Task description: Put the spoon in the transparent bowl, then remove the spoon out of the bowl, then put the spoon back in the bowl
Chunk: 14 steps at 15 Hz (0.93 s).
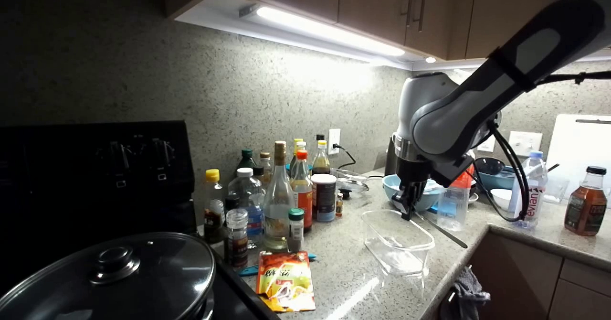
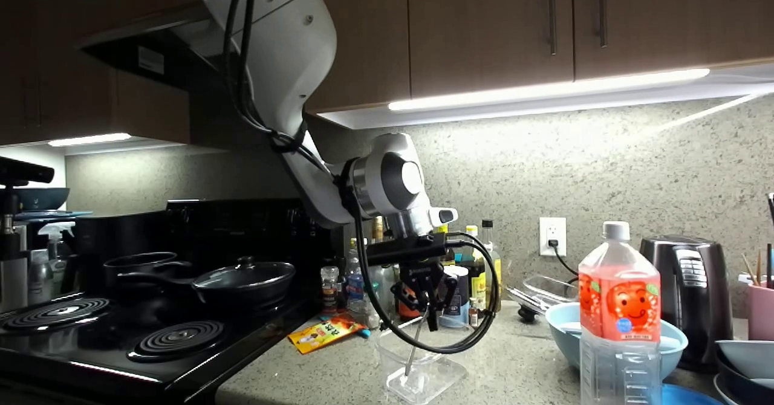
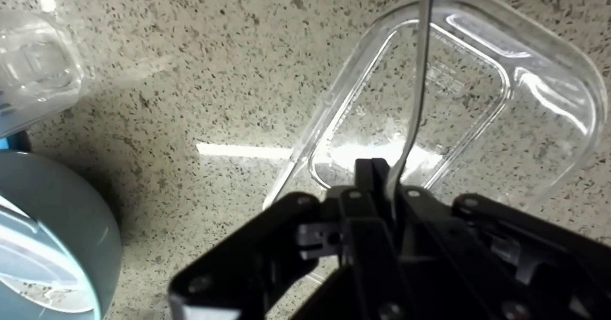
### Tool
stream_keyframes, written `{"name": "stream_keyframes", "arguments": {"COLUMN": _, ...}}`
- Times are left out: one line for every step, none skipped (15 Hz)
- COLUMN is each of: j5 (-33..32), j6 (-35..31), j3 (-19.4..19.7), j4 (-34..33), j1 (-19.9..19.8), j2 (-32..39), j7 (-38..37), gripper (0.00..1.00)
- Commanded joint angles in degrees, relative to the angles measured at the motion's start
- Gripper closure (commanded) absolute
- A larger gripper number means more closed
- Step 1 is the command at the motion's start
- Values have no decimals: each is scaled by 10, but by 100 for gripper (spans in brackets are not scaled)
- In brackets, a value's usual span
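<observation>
The transparent bowl [image 1: 401, 262] stands on the counter near its edge. It also shows in an exterior view [image 2: 435, 381] and in the wrist view [image 3: 563, 48]. My gripper [image 1: 406, 213] is above the bowl's far part and shut on the spoon [image 1: 444, 230]. In the wrist view the gripper [image 3: 372, 167] has the spoon [image 3: 421, 67] between its fingers, and the spoon's thin shaft runs over the bowl and out of the frame. The spoon [image 2: 414, 347] slants down from the gripper [image 2: 432, 320]. In an exterior view its free end reaches beyond the bowl's rim. The gripped end is partly hidden.
A light blue bowl [image 1: 432, 198] and a red-labelled plastic bottle [image 2: 620, 326] stand beside the transparent bowl. Several bottles and jars [image 1: 277, 205] stand along the wall. A snack packet [image 1: 286, 282] lies near the stove. A lidded pan [image 1: 114, 277] sits on the stove.
</observation>
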<state>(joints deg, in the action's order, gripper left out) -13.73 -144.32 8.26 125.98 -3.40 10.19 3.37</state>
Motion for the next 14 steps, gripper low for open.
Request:
{"name": "stream_keyframes", "arguments": {"j5": -25, "j6": -28, "j3": 7, "j4": -18, "j1": -11, "j2": 21, "j7": -10, "gripper": 99}}
{"name": "stream_keyframes", "arguments": {"j5": -41, "j6": -26, "j3": 15, "j4": -20, "j1": -9, "j2": 16, "j7": -23, "gripper": 99}}
{"name": "stream_keyframes", "arguments": {"j5": -66, "j6": -28, "j3": 28, "j4": -21, "j1": -5, "j2": 10, "j7": -46, "gripper": 99}}
{"name": "stream_keyframes", "arguments": {"j5": -95, "j6": -29, "j3": 40, "j4": -24, "j1": -3, "j2": 5, "j7": -71, "gripper": 99}}
{"name": "stream_keyframes", "arguments": {"j5": -123, "j6": -29, "j3": 50, "j4": -30, "j1": -2, "j2": 3, "j7": -95, "gripper": 99}}
{"name": "stream_keyframes", "arguments": {"j5": -144, "j6": -30, "j3": 58, "j4": -36, "j1": -4, "j2": 5, "j7": -116, "gripper": 99}}
{"name": "stream_keyframes", "arguments": {"j5": -156, "j6": -33, "j3": 64, "j4": -44, "j1": -8, "j2": 12, "j7": -128, "gripper": 99}}
{"name": "stream_keyframes", "arguments": {"j5": -155, "j6": -35, "j3": 66, "j4": -50, "j1": -12, "j2": 19, "j7": -131, "gripper": 99}}
{"name": "stream_keyframes", "arguments": {"j5": -145, "j6": -39, "j3": 66, "j4": -55, "j1": -16, "j2": 26, "j7": -126, "gripper": 99}}
{"name": "stream_keyframes", "arguments": {"j5": -135, "j6": -47, "j3": 65, "j4": -58, "j1": -21, "j2": 33, "j7": -118, "gripper": 99}}
{"name": "stream_keyframes", "arguments": {"j5": -116, "j6": -58, "j3": 59, "j4": -60, "j1": -28, "j2": 41, "j7": -102, "gripper": 99}}
{"name": "stream_keyframes", "arguments": {"j5": -95, "j6": -75, "j3": 53, "j4": -60, "j1": -35, "j2": 49, "j7": -84, "gripper": 99}}
{"name": "stream_keyframes", "arguments": {"j5": -76, "j6": -96, "j3": 47, "j4": -60, "j1": -41, "j2": 58, "j7": -70, "gripper": 99}}
{"name": "stream_keyframes", "arguments": {"j5": -48, "j6": -118, "j3": 37, "j4": -60, "j1": -49, "j2": 69, "j7": -50, "gripper": 99}}
